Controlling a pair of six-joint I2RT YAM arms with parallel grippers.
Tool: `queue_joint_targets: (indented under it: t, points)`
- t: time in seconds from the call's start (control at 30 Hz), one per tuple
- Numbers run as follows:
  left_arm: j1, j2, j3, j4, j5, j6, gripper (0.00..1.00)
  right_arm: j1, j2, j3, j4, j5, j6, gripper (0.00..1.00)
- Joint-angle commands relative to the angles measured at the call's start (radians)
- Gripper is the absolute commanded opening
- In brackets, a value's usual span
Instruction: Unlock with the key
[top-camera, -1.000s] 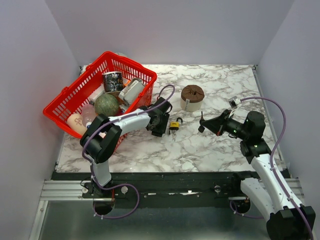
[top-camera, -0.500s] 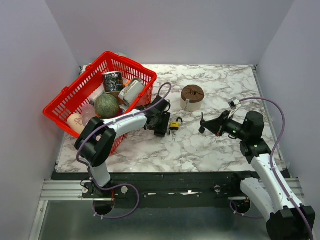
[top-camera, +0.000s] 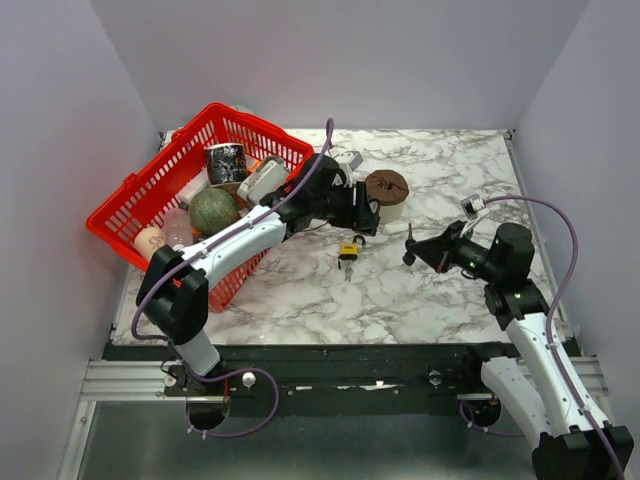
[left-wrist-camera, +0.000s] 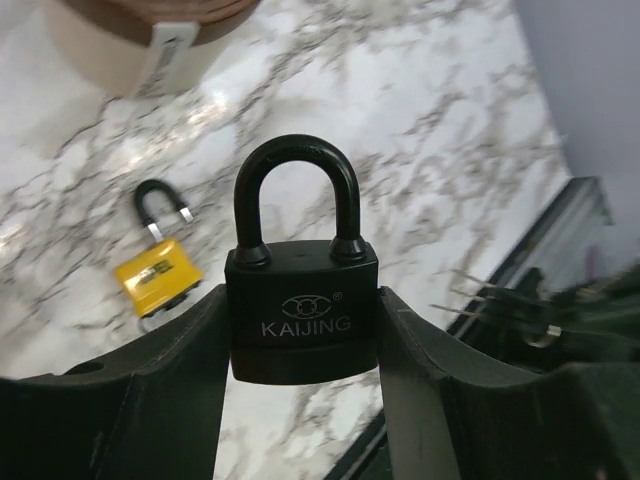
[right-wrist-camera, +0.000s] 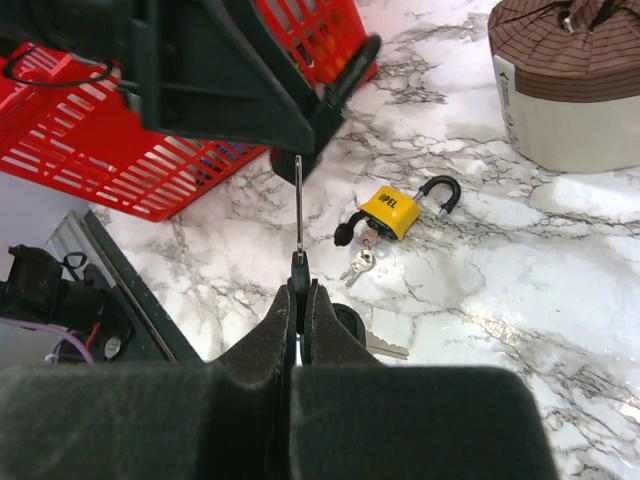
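Note:
My left gripper (left-wrist-camera: 303, 305) is shut on the black padlock (left-wrist-camera: 303, 330), clamping its body from both sides. The shackle stands up and is closed. The padlock hangs above the marble table (top-camera: 450, 170), near its middle (top-camera: 368, 217). My right gripper (right-wrist-camera: 298, 292) is shut on the key (right-wrist-camera: 298, 215), pinching its black head. The thin silvery blade stands up from the fingertips, crosswise to the way the gripper points. A second key (right-wrist-camera: 388, 347) shows under the right fingers.
A yellow padlock (top-camera: 349, 250) with its shackle open lies on the table with small keys (right-wrist-camera: 360, 265) beside it. A brown-topped roll (top-camera: 385, 195) stands behind it. A red basket (top-camera: 130, 200) full of objects sits at the left.
My left arm has lifted the black padlock from beside the yellow padlock and carried it up and to the right. The right gripper has barely moved.

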Motion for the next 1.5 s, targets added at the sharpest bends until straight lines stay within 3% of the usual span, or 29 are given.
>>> queue_joint_targets:
  t: [0.0, 0.27, 0.47, 0.63, 0.77, 1.0, 1.47]
  points:
    - [0.014, -0.079, 0.011, 0.252, 0.216, -0.173, 0.00, -0.003, 0.002, 0.070, -0.096, 0.093, -0.038, 0.01]
    - [0.028, -0.119, -0.084, 0.564, 0.383, -0.455, 0.00, -0.003, 0.054, 0.121, -0.144, 0.112, -0.032, 0.01]
    - [0.030, -0.162, -0.024, 0.205, 0.132, -0.231, 0.00, 0.026, 0.070, 0.109, -0.155, 0.107, -0.015, 0.01]
    - [0.030, -0.177, -0.064, 0.158, -0.004, -0.196, 0.00, 0.139, 0.087, 0.058, -0.106, 0.170, 0.052, 0.01]
    - [0.030, -0.174, -0.102, 0.150, -0.081, -0.193, 0.00, 0.298, 0.140, 0.026, -0.031, 0.257, 0.112, 0.01]
    - [0.030, -0.163, -0.133, 0.150, -0.120, -0.193, 0.00, 0.415, 0.243, 0.041, 0.043, 0.330, 0.186, 0.01]
    - [0.030, -0.125, -0.135, 0.144, -0.101, -0.187, 0.00, 0.481, 0.392, 0.124, 0.101, 0.374, 0.212, 0.01]
